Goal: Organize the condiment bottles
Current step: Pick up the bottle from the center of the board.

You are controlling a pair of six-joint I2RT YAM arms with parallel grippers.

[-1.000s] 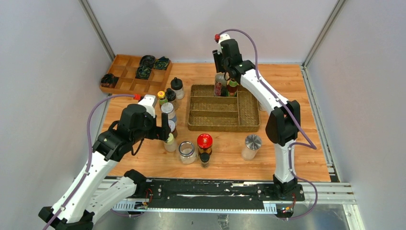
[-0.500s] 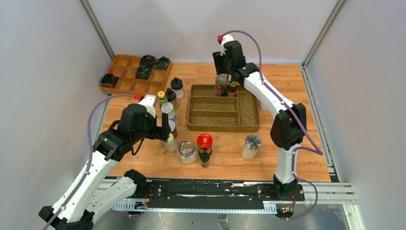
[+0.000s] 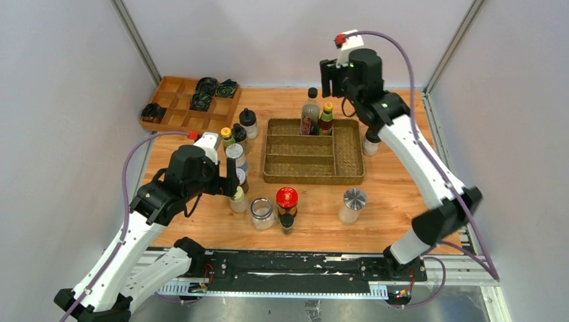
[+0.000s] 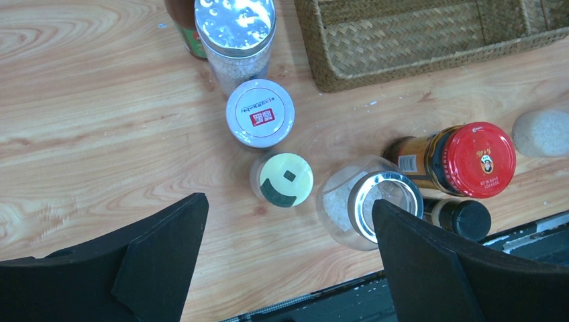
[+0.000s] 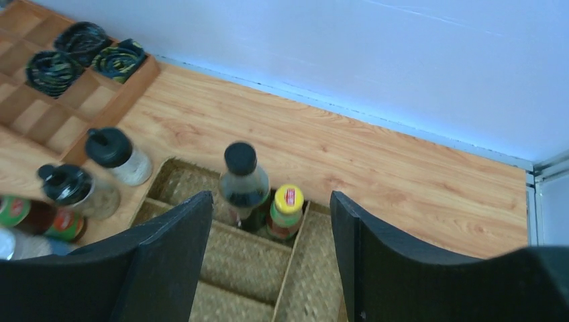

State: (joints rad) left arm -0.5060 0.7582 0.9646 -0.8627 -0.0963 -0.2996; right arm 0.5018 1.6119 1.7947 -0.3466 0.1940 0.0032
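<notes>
Robotics lab test cell rather than a kitchen. A wooden bench (image 3: 399,228) is boxed in by plain pale wall panels (image 3: 60,100) joined by bare metal frame posts (image 3: 137,41). A woven tray (image 3: 312,180) sits mid-bench. Nearer the camera than the tray, two white robot arms (image 3: 134,231) are bolted to a black mounting rail (image 3: 302,265), with purple cables (image 3: 125,194) looping off them. Left of and in front of the tray stand condiment bottles (image 3: 286,196); beyond it to the left sits a wooden compartment box (image 3: 176,111).
</notes>
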